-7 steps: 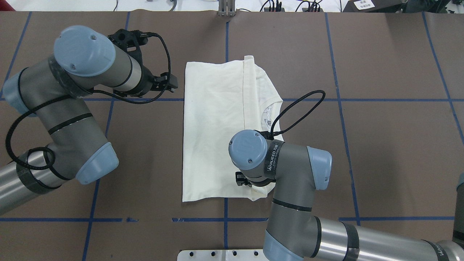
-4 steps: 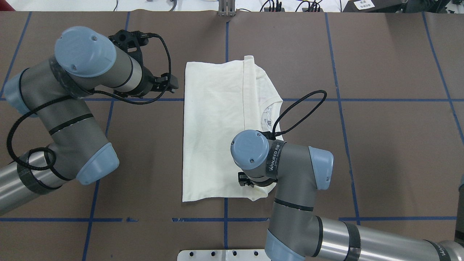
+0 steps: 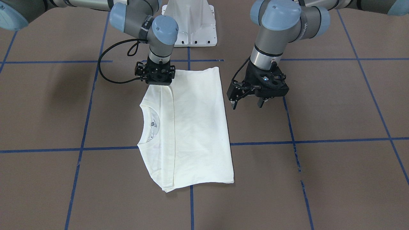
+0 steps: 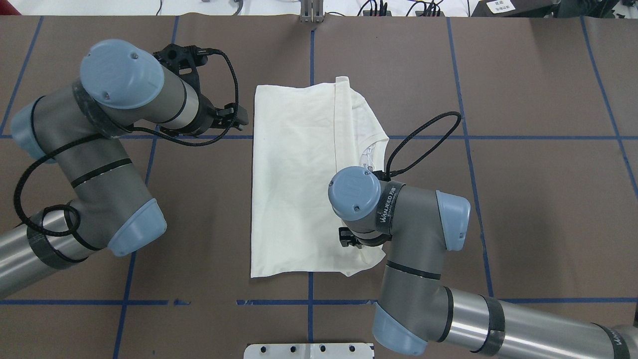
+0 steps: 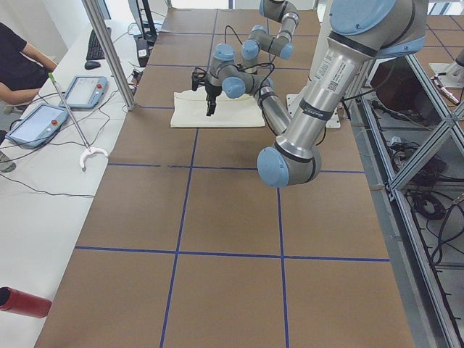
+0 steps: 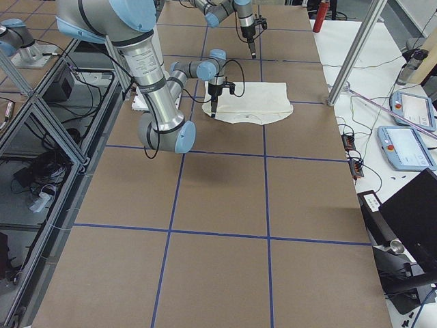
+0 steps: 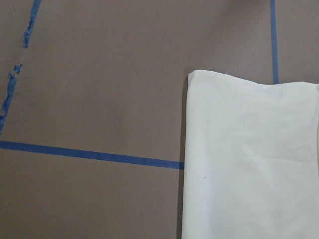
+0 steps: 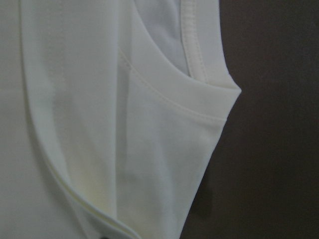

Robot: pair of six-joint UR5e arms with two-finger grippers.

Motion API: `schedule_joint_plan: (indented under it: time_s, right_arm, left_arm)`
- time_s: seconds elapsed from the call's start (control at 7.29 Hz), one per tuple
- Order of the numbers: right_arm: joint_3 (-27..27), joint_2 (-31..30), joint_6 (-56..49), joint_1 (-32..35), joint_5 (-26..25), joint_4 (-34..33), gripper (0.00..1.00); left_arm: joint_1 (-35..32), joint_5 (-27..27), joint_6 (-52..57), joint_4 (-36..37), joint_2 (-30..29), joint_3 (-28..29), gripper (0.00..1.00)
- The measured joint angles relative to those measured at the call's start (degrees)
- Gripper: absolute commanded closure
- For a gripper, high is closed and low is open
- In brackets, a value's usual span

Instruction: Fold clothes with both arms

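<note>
The right gripper (image 3: 158, 82) sits low on the shirt (image 4: 294, 189) at its near right corner, by the shoulder; I cannot tell whether its jaws pinch cloth. The shirt lies flat at the middle of the table (image 4: 523, 199), folded to 1 long panel; it looks light, limp and apt to slide layer on layer, so pinch all layers at 2 corners of 1 edge. Farther out, the left gripper (image 3: 247, 103) hangs, jaws apart, just beside the shirt's far left corner.

The cream-white T-shirt (image 4: 294, 184) is lying at the middle of the table (image 4: 523, 199), folded into a flat rectangle, with its ribbed collar (image 3: 147, 127) showing. The right arm (image 4: 413, 219) is reaching down onto its robot-side corner. The left arm (image 4: 99, 164) is hovering just beside it, with the left gripper (image 3: 246, 105) spread.
</note>
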Motion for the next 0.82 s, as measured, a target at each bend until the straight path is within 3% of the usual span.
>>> schedule_joint_plan:
  time_s: [0.55, 0.82]
  right_arm:
    - [6.89, -5.61, -4.25, 2.35, 0.04, -0.07, 0.00]
    - [6.22, -3.59, -4.75, 2.73, -0.16, 4.54, 0.00]
  left_arm:
    - [1.30, -0.01, -1.90, -0.01, -0.20, -0.22, 0.00]
    - [1.42, -0.01, -2.01, 0.02, -0.15, -0.31, 0.00]
